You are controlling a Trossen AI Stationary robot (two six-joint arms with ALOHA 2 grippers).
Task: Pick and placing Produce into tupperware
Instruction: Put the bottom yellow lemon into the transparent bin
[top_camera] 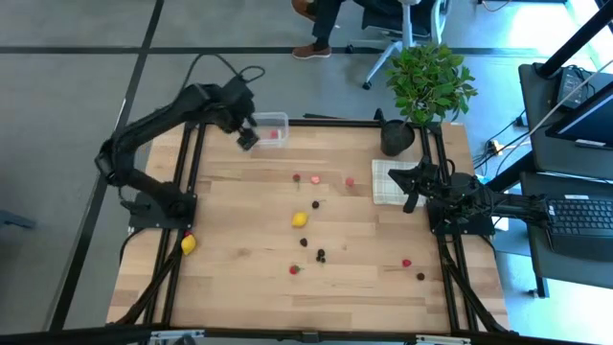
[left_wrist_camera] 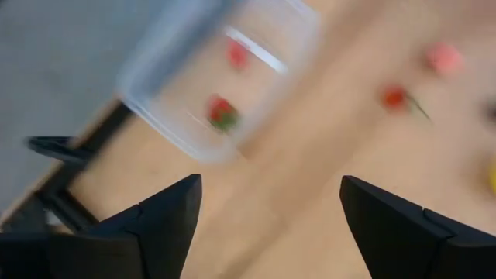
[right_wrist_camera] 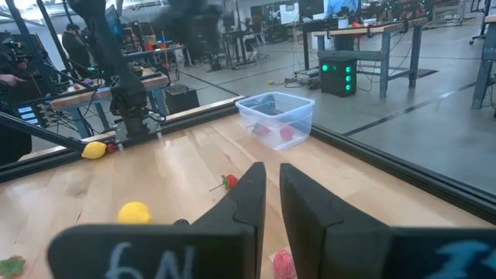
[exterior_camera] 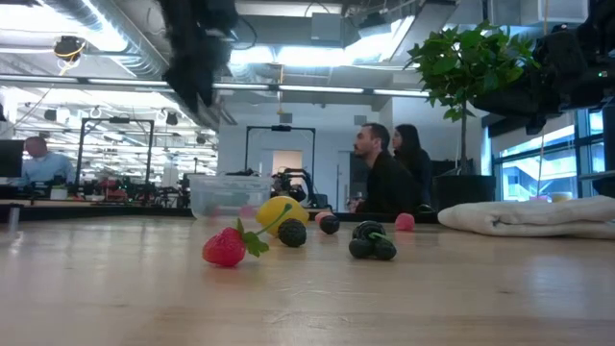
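At the far left of the surface, the left gripper hangs with its fingers spread wide and nothing between them, just beside the tub. That tub sits against the far edge rail and already holds at least two red berries. The rest of the produce lies scattered: a lemon mid-surface, a second lemon at the left rail, dark berries nearer, red and pink pieces spread toward the right. The right gripper rests over the white cloth at the right, fingers pressed together, empty as far as I can see.

The main risk, I judge, is the tub itself: it is light and close to the edge, so a low swing of the left arm as it turns away could nudge it against the rail or tip it. The pieces are tiny and round; a slightly off grasp could send one rolling toward a rail gap.

Open room is plentiful mid-surface. The far-right corner is tighter, with the plant pot and cloth close together.
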